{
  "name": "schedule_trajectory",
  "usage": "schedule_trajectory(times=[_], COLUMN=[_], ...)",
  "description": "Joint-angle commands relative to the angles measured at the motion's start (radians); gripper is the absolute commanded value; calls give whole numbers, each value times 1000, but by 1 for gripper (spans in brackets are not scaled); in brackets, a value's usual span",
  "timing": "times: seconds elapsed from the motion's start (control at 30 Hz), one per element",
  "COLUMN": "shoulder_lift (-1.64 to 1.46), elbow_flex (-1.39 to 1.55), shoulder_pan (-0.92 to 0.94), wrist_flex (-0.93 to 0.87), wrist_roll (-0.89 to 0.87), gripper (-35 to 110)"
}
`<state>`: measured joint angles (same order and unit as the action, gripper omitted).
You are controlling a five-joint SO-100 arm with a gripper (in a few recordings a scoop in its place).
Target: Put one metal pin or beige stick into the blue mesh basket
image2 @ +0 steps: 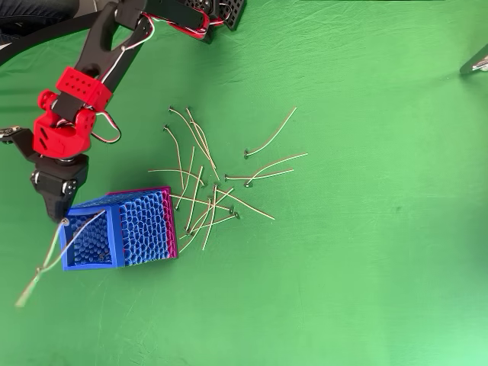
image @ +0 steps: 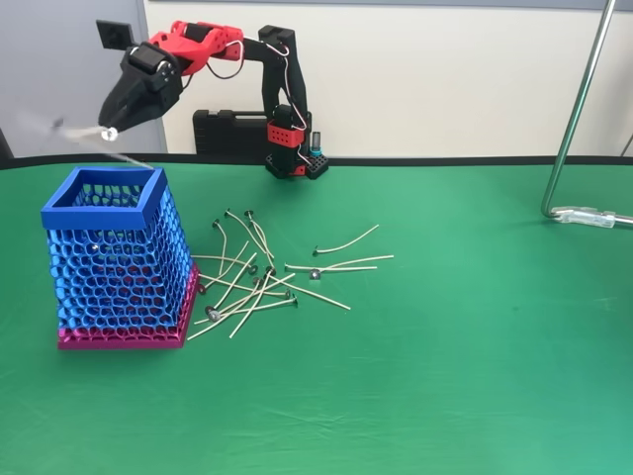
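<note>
The blue mesh basket (image: 97, 215) (image2: 91, 264) stands upright on its pink base at the table's left. My gripper (image: 111, 130) (image2: 64, 220) hovers just above the basket's far left rim corner, slightly open and opening around beige sticks near a round metal head. One of these sticks trails blurred out past the basket's left side. Another (image2: 85, 229) slants across the basket's opening. Whether there are two or three of these sticks is unclear. Several more sticks (image: 259, 287) (image2: 202, 200) lie scattered on the green cloth right of the basket.
A black case (image: 232, 131) and the arm's base (image: 292, 150) sit at the table's back edge. A metal stand pole (image: 579, 109) (image2: 476, 61) rises at the far right. Open green cloth spreads in front and to the right.
</note>
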<state>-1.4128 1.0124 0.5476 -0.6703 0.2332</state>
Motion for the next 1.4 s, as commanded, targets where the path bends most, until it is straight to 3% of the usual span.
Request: schedule_trajectory(times=[0.0,0.43,0.67,0.9,1.37], shoulder_lift=[-12,-29,-103,-279,-681], elbow_flex=[-43,-38,43,273,805], shoulder_pan=[-11,-6,-23,-84,-209], wrist_flex=[28,61,61,92,130], wrist_roll=[-3,-11,-29,-46,-41], gripper=[20,26,18,1,1])
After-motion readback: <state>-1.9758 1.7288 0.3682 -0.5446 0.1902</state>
